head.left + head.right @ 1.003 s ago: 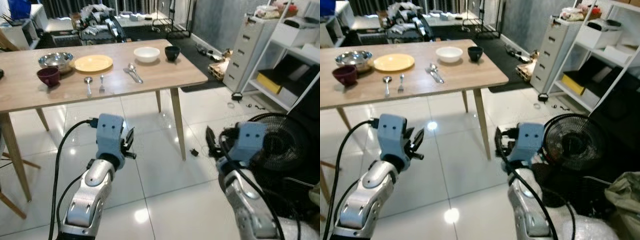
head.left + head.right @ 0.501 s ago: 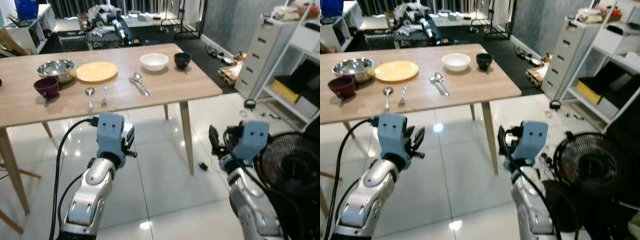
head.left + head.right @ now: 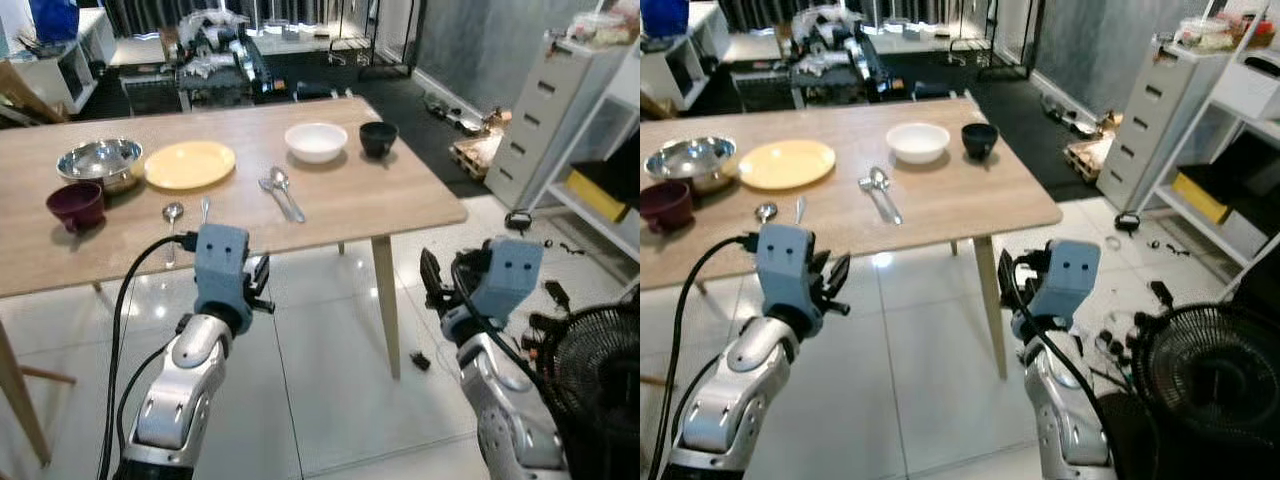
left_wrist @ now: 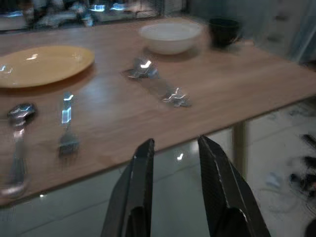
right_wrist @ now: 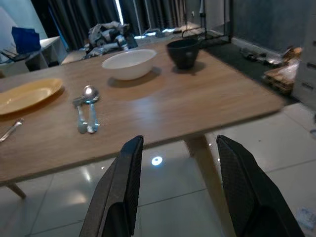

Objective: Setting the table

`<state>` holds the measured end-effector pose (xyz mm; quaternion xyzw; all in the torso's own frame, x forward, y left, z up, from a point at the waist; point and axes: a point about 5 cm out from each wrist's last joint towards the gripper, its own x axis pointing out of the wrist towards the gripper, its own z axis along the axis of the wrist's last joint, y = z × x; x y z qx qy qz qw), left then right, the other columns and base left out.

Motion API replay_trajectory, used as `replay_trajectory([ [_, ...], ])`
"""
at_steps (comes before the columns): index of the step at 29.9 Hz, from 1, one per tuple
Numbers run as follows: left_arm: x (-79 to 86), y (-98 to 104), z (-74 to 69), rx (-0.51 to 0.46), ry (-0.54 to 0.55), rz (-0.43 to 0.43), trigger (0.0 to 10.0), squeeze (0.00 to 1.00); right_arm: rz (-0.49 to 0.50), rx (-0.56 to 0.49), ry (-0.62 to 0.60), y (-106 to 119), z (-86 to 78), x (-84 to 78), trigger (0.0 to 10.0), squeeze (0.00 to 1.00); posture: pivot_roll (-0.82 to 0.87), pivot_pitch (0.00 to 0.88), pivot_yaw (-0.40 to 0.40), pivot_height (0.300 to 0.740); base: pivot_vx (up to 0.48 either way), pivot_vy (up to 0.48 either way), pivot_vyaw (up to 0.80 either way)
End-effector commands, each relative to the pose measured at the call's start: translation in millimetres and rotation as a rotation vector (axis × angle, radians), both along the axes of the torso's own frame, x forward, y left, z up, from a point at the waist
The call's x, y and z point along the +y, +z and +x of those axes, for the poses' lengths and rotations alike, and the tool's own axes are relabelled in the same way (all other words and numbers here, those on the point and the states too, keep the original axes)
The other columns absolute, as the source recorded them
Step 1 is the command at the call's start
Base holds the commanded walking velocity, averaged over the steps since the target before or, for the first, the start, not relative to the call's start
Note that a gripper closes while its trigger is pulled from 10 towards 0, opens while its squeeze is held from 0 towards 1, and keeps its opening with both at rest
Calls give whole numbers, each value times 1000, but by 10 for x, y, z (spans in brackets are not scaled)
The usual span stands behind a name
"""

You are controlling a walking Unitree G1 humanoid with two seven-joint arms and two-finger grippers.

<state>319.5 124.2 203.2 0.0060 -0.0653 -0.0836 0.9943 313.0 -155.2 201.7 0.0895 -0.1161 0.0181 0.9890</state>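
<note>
A wooden table (image 3: 420,205) stands ahead, carrying a yellow plate (image 3: 190,164), a white bowl (image 3: 316,141), a black cup (image 3: 378,137), a steel bowl (image 3: 98,160) and a maroon bowl (image 3: 76,205). A spoon (image 3: 172,213) and a fork (image 3: 204,208) lie in front of the plate. Two more utensils (image 3: 283,192) rest side by side near the white bowl. My left gripper (image 4: 174,148) hovers below the table's near edge, open and holding nothing. Level with the table's right corner, my right gripper (image 5: 177,148) is wide open and holding nothing.
A grey drawer cabinet (image 3: 560,110) and a white shelf unit (image 3: 610,170) stand to the right. A black floor fan (image 3: 590,370) sits close by my right arm. Small clutter lies on the tiled floor (image 3: 330,370). A cart with bundled cloth (image 3: 215,45) is behind the table.
The camera has come closer to the table, so the table looks larger. Both arms keep the same pose, fingers unchanged.
</note>
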Motion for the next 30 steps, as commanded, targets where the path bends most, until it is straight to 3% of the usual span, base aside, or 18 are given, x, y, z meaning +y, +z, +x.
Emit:
replay_trajectory([
  [1,35,-8,-4,2,14,7,10000,0,0,9,11,-17,-8,20,10000,0,62,112,95,740,480,0,744],
  [5,35,-7,-3,2,13,7,10000,0,11,7,17,-13,-9,26,10000,0,62,112,95,740,480,0,550],
  [21,42,3,1,2,12,12,10000,0,40,-14,55,22,-19,60,10000,0,67,113,101,740,480,0,0],
  [30,38,-7,15,12,13,19,10000,0,25,-19,31,34,-8,-11,10000,0,66,109,105,740,455,0,0],
])
